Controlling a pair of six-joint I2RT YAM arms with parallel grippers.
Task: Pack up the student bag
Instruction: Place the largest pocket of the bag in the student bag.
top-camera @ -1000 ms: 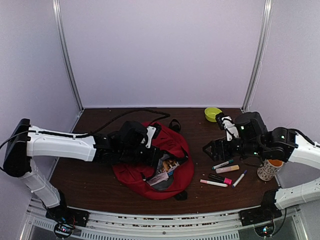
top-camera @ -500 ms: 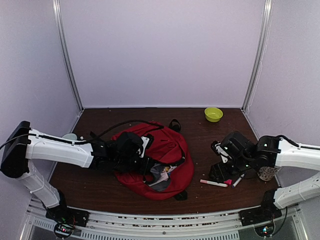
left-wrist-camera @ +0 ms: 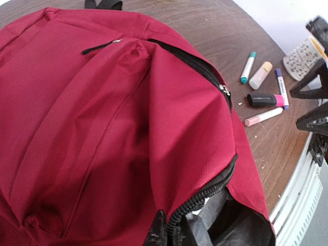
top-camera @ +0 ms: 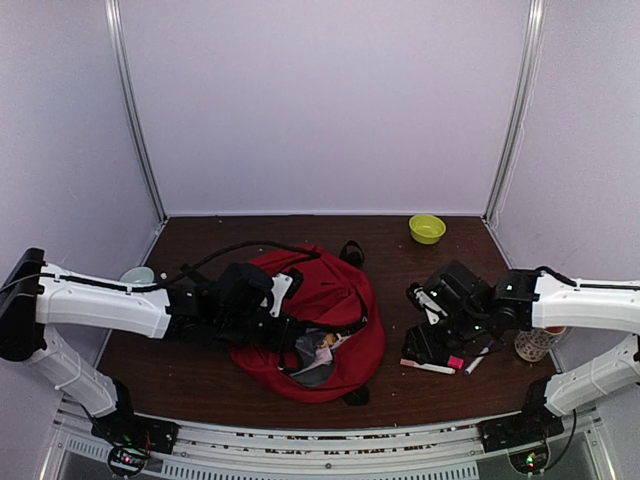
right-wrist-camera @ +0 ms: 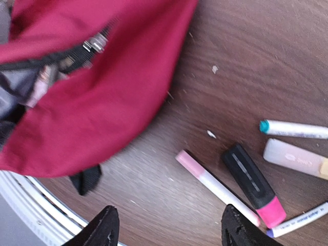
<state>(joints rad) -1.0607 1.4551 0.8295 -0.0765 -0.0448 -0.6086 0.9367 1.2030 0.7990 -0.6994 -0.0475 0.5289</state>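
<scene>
Top, bag: the student bag slumped on the table, left of middle, mouth facing near edge
Left wrist, grip: left fingers together, pinching bag's zip edge; you hold that mouth up and wide
Right wrist, pick: right fingers apart, empty, over pink marker; you straddle its barrel, steer clear of highlighter just beside

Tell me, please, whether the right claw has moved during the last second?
Yes. In the top view the right claw has pulled back toward its base side, away from the small yellow-green plastic bowl, and now hangs over the scattered marker pens.
</scene>
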